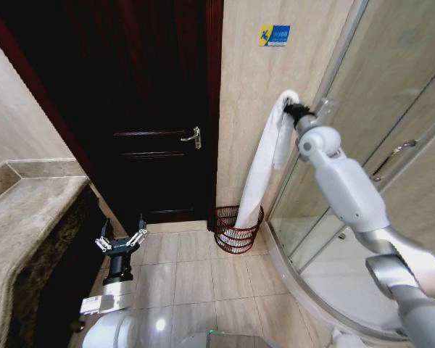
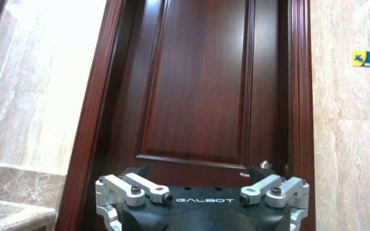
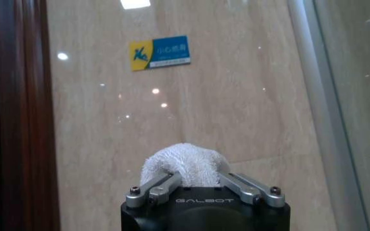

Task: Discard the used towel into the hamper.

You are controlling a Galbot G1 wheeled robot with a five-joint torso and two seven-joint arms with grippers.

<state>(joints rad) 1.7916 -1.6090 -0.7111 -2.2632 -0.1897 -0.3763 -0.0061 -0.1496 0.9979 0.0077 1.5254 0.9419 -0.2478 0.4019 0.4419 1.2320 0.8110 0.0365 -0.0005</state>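
Note:
A long white towel [image 1: 264, 159] hangs from my right gripper [image 1: 293, 109], which is shut on its top end high against the beige wall. In the right wrist view the towel [image 3: 183, 164] bulges between the closed fingers [image 3: 156, 188]. The towel's lower end drops into the hamper [image 1: 238, 230], a round dark reddish openwork basket on the floor by the wall. My left gripper [image 1: 120, 238] is low at the left, open, holding nothing, and faces the dark door; its fingers [image 2: 133, 190] show spread in the left wrist view.
A dark wooden door [image 1: 152, 109] with a metal handle [image 1: 193, 137] stands left of the hamper. A glass shower enclosure [image 1: 370, 145] with a curved base fills the right. A marble counter [image 1: 22, 217] runs along the left. Tiled floor [image 1: 196, 275] lies between.

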